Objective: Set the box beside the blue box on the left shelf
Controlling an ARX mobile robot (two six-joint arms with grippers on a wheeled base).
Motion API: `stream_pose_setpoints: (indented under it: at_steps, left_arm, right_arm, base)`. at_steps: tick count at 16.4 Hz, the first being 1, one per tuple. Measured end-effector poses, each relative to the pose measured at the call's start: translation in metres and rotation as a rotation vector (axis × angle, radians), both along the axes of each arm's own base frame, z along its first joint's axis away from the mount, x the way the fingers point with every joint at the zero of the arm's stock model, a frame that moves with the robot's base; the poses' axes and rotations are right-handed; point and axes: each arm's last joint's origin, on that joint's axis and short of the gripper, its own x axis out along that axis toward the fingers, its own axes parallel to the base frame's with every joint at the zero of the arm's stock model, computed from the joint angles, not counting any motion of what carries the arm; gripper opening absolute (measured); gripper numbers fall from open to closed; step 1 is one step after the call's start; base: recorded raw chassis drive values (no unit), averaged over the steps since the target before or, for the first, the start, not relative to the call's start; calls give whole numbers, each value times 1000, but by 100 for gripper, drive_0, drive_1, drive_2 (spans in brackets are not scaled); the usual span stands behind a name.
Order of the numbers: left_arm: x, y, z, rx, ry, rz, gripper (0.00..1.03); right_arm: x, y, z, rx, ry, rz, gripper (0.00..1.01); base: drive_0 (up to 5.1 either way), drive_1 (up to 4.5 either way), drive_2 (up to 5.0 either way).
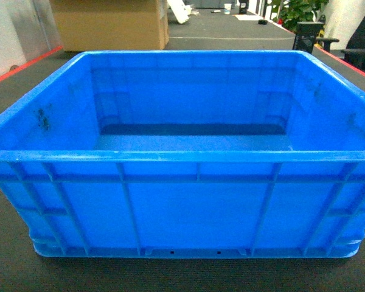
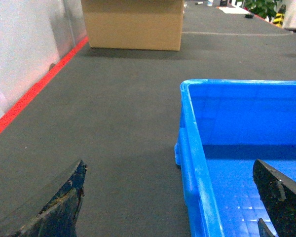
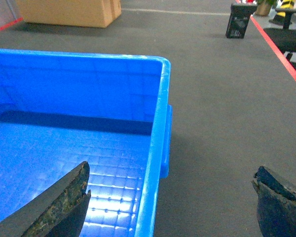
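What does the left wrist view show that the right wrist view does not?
Only the left wrist view: the left gripper open, one finger outside the box's left wall, one inside.
Only the right wrist view: a small black case standing on the floor, a red line on the right side, and the right gripper open astride the box's right wall.
Both: the blue box, empty, with its grid floor, the grey carpet, the cardboard box and a white wall with a red floor line along it.
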Motion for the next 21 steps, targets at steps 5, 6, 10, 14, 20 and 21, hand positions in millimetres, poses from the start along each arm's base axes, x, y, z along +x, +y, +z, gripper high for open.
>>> stream_pose_setpoints:
  at_steps: [5,6,10,14,20,21]
  left_arm:
    - [88,-10,-15,-37,253,-44,98]
    - [97,-10,-21,-52,301,-51,98]
    - [114,-16,-36,-89,454,-59,98]
    - [119,-23,-42,-87,529,-78,98]
    - [120,-23,-46,-79,556,-68,89]
    - [119,-24,-46,-77,565,-70,78]
  right_arm:
    - [92,8,-16,14,236,-13,98]
    - [99,9,-25,20,296,-15,98]
    - [113,12,-30,39,379,-6,98]
    - [117,22,-40,40,426,20,98]
    - [118,24,-42,46,431,18,90]
    - [119,24,-43,46,431,18,79]
  base:
    - [0,0,0]
    - [0,0,0]
    - [0,0,0]
    - [0,0,0]
    - [0,0,0]
    - [0,0,0]
